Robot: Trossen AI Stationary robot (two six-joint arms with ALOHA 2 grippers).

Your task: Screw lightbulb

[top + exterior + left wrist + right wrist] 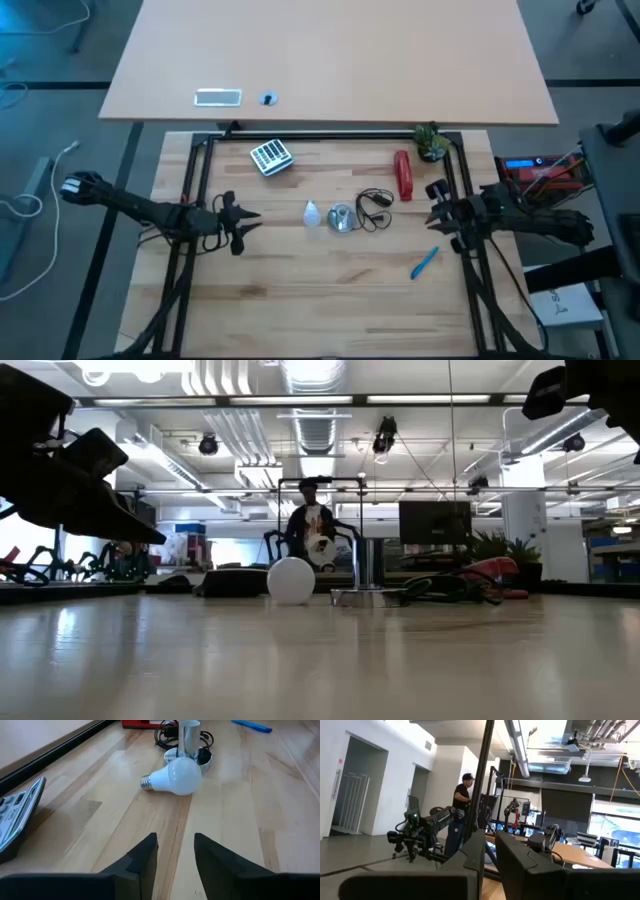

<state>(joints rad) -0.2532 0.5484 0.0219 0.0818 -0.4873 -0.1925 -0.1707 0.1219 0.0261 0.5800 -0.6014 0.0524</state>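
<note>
Overhead: lightbulb (pixel 312 213) lying at table centre, just left of the silver socket (pixel 341 218). Left gripper (pixel 245 224) left of bulb, apart, fingers slightly spread, empty. Right gripper (pixel 436 208) at right, raised, fingers nearly together. Left wrist only: bulb's screw end (pixel 145 782) pointing away from socket. Right wrist and low view: person (pixel 460 809) standing in room.

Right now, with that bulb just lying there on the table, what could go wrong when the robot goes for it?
The lightbulb lies on its side, so it may roll if the left gripper, open and short of it, nudges it instead of gripping. It sits right beside the silver socket and its black cord, which the fingers might snag. The right gripper waits, shut.
</note>
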